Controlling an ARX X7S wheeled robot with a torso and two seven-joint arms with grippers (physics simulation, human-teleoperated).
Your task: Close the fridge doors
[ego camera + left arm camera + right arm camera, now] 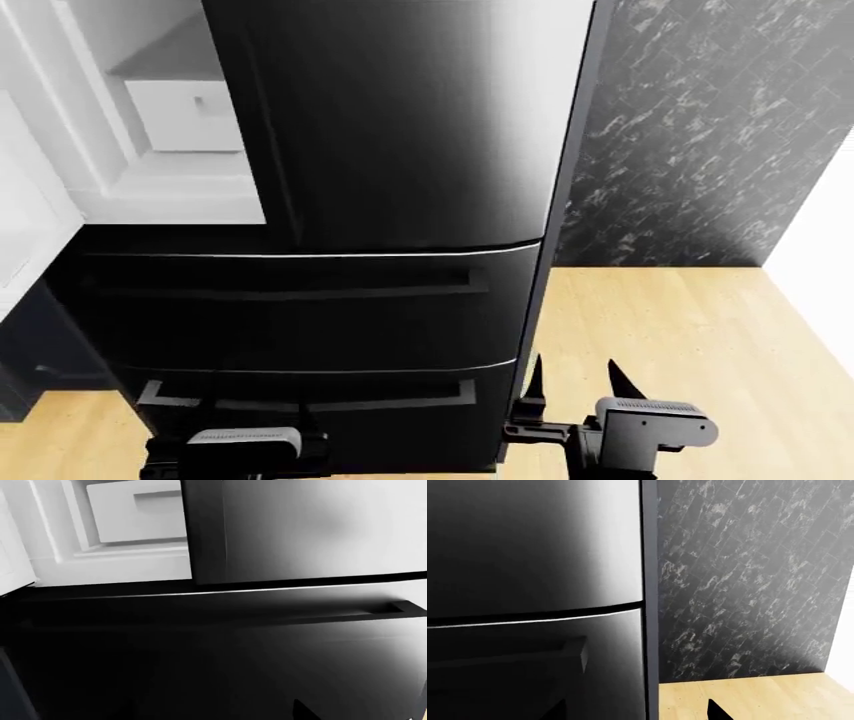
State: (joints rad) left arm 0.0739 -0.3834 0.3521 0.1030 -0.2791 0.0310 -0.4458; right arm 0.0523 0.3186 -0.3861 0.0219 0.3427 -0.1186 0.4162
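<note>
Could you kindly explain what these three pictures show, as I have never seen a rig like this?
These are simulator renders from a wheeled robot with two arms. The head view looks down at a black fridge: its right upper door is shut, while the left door stands open, exposing the white interior. Below are freezer drawers. The right gripper is open and holds nothing; the left gripper is barely visible. The other two pictures come from cameras near each gripper, facing the fridge and a dark marbled wall.
</note>
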